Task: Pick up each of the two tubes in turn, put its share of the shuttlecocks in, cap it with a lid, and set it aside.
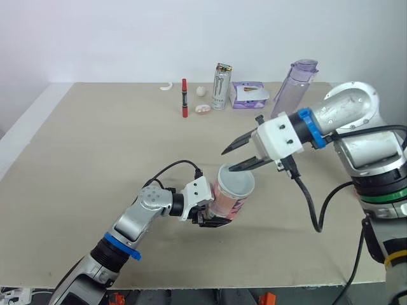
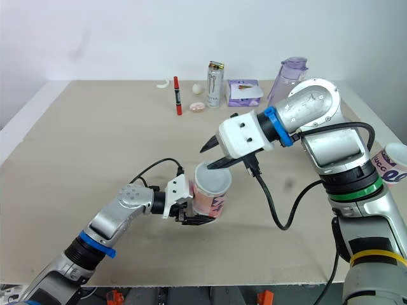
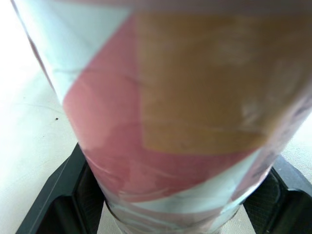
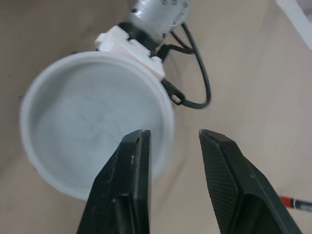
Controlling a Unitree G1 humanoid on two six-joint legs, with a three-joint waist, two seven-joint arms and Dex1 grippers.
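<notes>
Tube [image 1: 230, 194] between left fingers [image 3: 58, 207]

Head pair: set high, facing forward and down over the table [image 1: 95, 159] to the back wall [image 1: 127, 38]; the two cover almost the same ground. Left wrist camera: hard against the tube [image 3: 185, 122], facing its side. Right wrist camera: close above, facing down onto that tube's white top, also seen from the head.

The tube [image 3: 195, 122] looks glossy, film-wrapped card — its lid [image 4: 92, 122] frosted plastic, the table [image 1: 95, 146] matt.
</notes>
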